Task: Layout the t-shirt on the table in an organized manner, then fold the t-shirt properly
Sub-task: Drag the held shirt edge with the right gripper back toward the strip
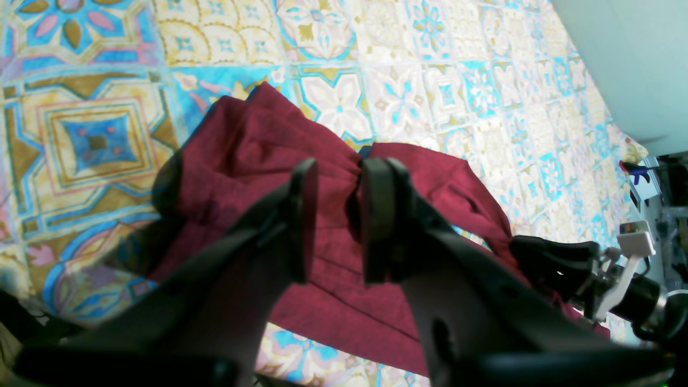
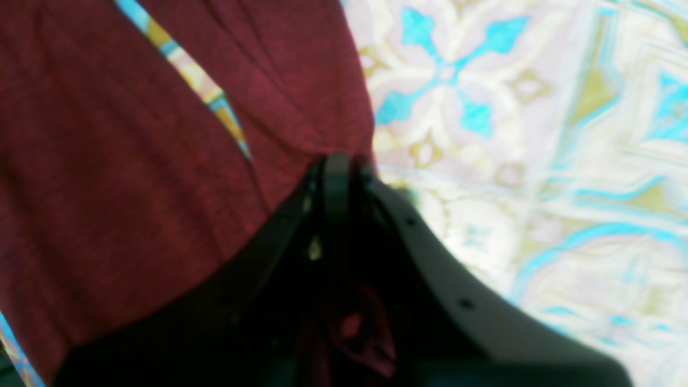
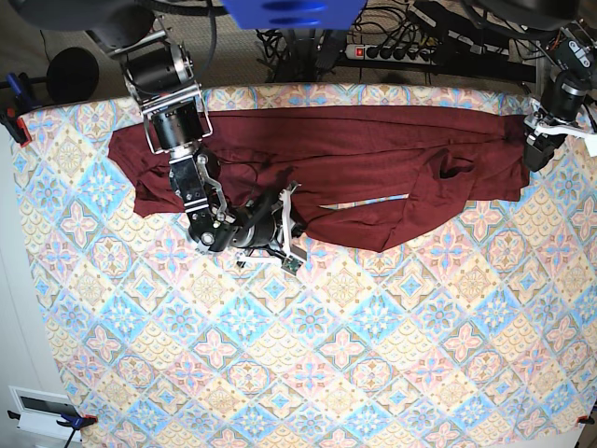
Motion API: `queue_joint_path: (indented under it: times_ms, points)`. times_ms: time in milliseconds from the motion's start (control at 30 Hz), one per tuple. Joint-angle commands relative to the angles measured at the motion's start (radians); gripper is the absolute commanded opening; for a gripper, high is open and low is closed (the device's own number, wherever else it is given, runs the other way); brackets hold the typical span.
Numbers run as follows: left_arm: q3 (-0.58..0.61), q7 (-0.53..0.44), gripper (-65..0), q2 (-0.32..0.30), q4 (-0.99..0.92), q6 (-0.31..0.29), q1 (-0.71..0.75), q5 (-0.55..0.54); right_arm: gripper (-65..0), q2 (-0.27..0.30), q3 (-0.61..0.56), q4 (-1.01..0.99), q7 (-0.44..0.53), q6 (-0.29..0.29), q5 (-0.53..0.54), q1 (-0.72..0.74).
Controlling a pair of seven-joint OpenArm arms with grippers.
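Crosswise, the t-shirt [image 3: 326,163] is lying long-axis left-to-right along the worktop's [image 3: 373,355] far edge, the right end effector [image 2: 336,161] pinching shut on its near hem, the left end effector [image 1: 333,215] hovering part open and empty above the opposite end.

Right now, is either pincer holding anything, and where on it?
Only the right holds the t-shirt: the left pincer hovers part open above its bunched end, the right pincer is shut on its lower edge.

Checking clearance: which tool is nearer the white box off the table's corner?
Right. The right tool grips the t-shirt mid-table, diagonally from the white box; the left tool hovers empty near the table's opposite far corner.
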Motion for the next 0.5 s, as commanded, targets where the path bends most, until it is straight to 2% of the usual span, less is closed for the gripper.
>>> queue_joint_path:
  times_ms: [0, 267, 467]
  points:
    - [-0.005, -0.019, -50.6, -0.017, 0.016, -0.009, 0.002, -0.021, -65.0, -0.003, 0.008, 0.071, 0.007, 0.003, 0.021, 0.035]
    - [-0.007, -0.019, -50.6, -0.017, 0.016, -0.009, -0.014, -0.018, -65.0, -0.003, 0.011, 0.393, -0.119, 0.003, 0.026, -0.080]
    - [-0.007, -0.019, -50.6, -0.018, 0.014, -0.009, -0.014, -0.018, -65.0, 0.018, 0.020, 0.560, -0.129, 0.003, 0.028, -0.234]
